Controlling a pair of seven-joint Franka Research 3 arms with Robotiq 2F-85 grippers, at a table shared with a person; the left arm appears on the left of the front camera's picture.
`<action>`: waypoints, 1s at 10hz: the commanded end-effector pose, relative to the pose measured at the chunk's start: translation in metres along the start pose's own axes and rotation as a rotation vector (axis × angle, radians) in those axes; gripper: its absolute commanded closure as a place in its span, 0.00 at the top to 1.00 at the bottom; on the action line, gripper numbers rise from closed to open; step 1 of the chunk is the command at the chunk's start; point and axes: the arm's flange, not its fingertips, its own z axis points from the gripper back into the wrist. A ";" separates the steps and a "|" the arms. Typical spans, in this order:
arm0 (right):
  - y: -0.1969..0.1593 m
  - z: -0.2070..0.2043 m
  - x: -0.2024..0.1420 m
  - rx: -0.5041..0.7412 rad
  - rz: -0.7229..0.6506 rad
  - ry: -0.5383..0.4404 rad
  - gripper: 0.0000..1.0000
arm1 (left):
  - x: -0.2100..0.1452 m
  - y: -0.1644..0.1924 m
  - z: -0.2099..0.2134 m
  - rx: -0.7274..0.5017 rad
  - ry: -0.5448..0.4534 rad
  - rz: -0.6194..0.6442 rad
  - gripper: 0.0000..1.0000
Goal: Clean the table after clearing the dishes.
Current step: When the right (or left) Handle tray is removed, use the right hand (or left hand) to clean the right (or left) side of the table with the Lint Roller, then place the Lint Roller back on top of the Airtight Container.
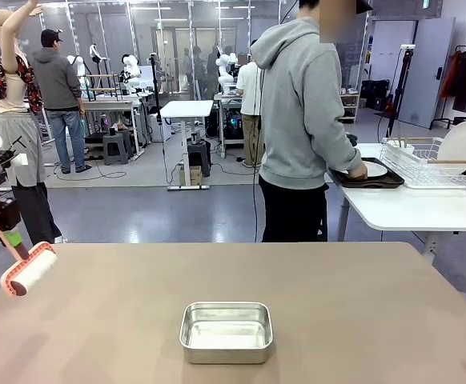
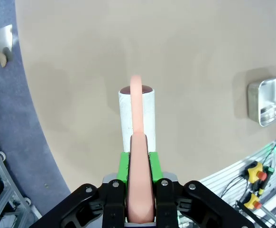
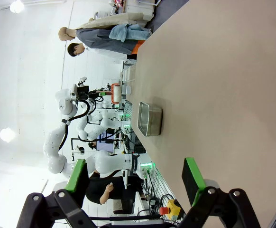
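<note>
We see a plain taupe table (image 1: 361, 304), a silver steel pan (image 1: 226, 332), and a white roller (image 1: 33, 270) with a salmon-pink handle (image 2: 140, 190).

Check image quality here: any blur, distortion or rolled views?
Front view: sharp, even light, soft sheen on the steel pan. Left wrist view: wide-angle bends the table edge; the lint roller handle tip blurs near the left gripper. Right wrist view: rolled sideways, bright lamp glare; right gripper sharp.
</note>
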 end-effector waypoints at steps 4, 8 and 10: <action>0.005 -0.001 -0.001 0.003 0.007 0.002 1.00 | -0.003 0.015 -0.006 -0.013 0.007 -0.002 0.21; 0.005 -0.001 -0.001 0.003 0.007 0.002 1.00 | -0.003 0.015 -0.006 -0.013 0.007 -0.002 0.21; 0.005 -0.001 -0.001 0.003 0.007 0.002 1.00 | -0.003 0.015 -0.006 -0.013 0.007 -0.002 0.21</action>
